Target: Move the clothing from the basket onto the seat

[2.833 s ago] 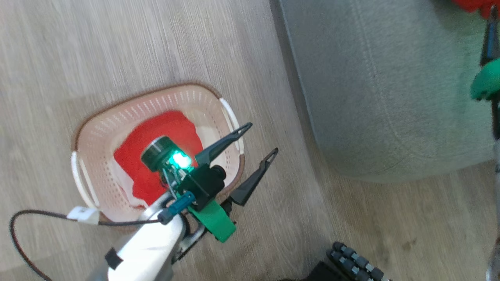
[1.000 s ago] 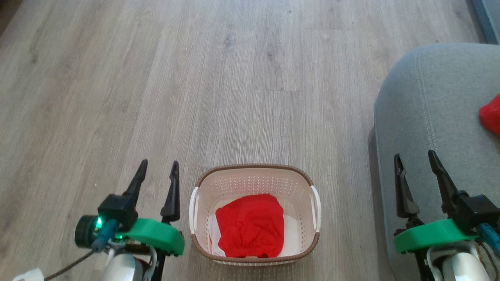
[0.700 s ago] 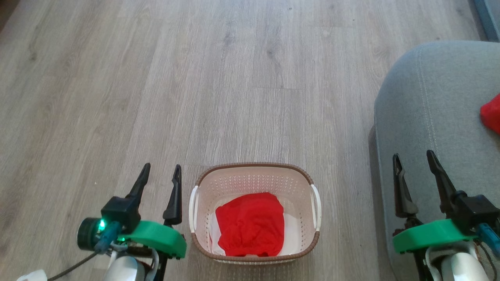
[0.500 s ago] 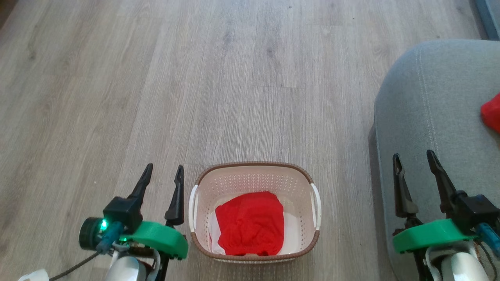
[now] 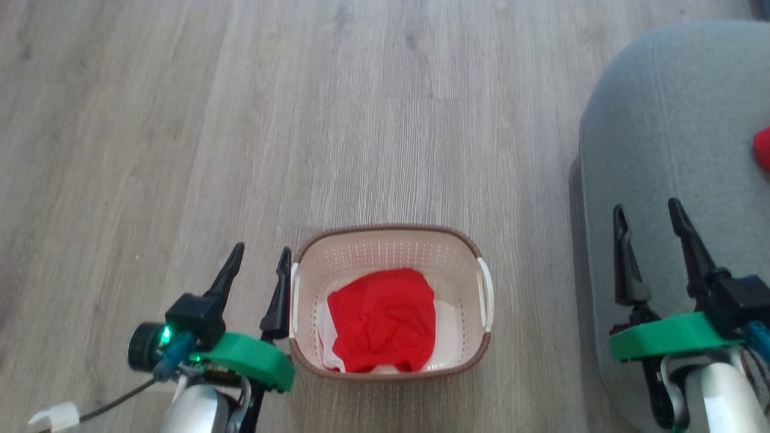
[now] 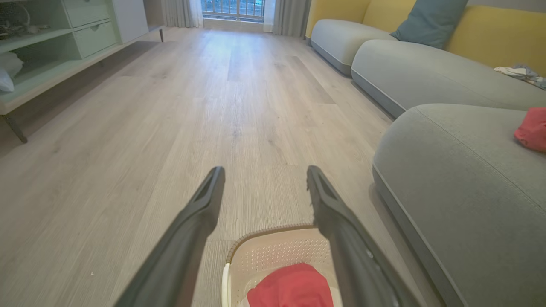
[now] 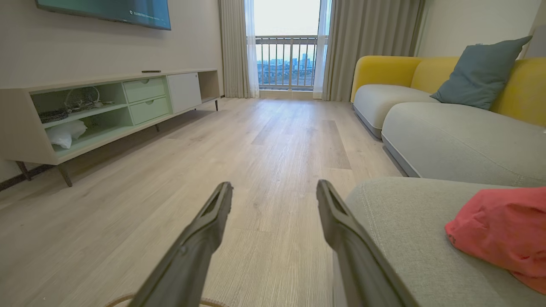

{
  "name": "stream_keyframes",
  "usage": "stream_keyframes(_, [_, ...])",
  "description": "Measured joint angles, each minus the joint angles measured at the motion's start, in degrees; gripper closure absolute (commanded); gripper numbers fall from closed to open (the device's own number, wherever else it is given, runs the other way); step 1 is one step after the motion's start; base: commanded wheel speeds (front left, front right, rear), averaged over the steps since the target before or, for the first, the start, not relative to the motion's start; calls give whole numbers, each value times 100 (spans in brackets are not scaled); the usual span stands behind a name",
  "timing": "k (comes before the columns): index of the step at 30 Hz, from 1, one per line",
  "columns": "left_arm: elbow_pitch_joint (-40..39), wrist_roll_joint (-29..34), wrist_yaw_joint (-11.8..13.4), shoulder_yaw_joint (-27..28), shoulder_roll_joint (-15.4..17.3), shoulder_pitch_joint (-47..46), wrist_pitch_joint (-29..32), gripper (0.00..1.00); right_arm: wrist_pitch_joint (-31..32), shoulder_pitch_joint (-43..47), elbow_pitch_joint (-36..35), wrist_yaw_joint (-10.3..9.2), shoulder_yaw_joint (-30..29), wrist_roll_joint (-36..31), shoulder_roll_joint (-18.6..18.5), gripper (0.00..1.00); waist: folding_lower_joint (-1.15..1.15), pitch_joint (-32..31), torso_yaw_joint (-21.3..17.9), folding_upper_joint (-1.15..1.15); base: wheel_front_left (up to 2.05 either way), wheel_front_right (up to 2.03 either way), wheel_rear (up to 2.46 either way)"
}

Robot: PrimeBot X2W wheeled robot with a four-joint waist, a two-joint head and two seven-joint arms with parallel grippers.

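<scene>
Left gripper has its two dark fingers spread apart and holds nothing. It hangs just left of the basket, with its inner finger lined up beside the basket's left handle; whether they touch cannot be told. Right gripper is also spread apart and empty, poised over the near left part of the seat.

Inside the basket lies the clothing, a bunched bright red piece that covers most of the bottom, with white cloth showing under its left and near edges. The basket is cream plastic with small holes in its walls, a brown rim and a white handle on each side. It stands on a pale wood floor, between the two grippers and left of the seat.

The seat is a large grey-green cushion with a rounded corner. A second red piece lies on it at the far right. Beyond it, the right wrist view shows a sofa with a yellow back.
</scene>
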Motion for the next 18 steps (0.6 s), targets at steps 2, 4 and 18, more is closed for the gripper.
stream_keyframes(2, [27,27,-46,-34,0,-107,1,0,0,-79,-31,0,-30,-63,-1,0,0,142,-20,0,0,0,0])
stream_keyframes(4, [129,126,-99,-146,-1,-307,1,0,0,-244,-68,0,-113,-135,-2,0,1,394,-63,0,0,0,0])
stream_keyframes(18, [1602,842,-500,-394,-13,-1611,1,0,0,-1358,-713,0,-283,-481,-3,0,2,2012,-464,0,0,0,0])
